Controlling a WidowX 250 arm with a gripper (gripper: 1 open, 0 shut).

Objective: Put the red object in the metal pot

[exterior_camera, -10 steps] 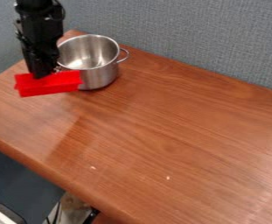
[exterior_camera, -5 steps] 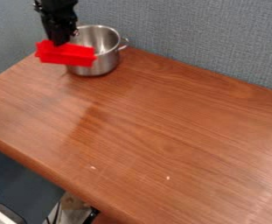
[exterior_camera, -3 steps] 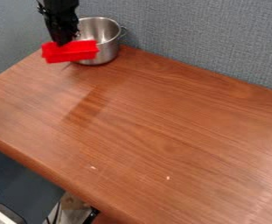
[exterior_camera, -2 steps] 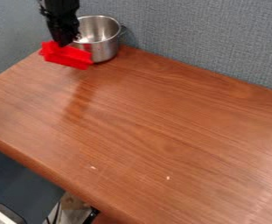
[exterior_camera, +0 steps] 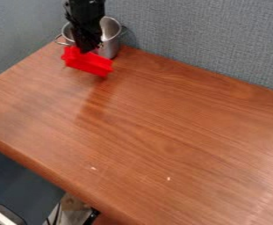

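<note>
The red object, a bright red bar, hangs tilted with its right end lower, just in front of the metal pot. My gripper comes down from above and is shut on the bar's upper middle. The black arm hides most of the metal pot; only its shiny right side, part of the rim and the left edge with its handle show at the table's far left corner. I cannot tell whether the bar touches the pot's wall or the table.
The brown wooden table stretches right and toward the front, with its edge running along the lower left. A grey wall stands close behind the pot.
The gripper has carried the red object to the right, from the pot's left side to its front. The bar now slopes down to the right, and the arm covers more of the pot.
</note>
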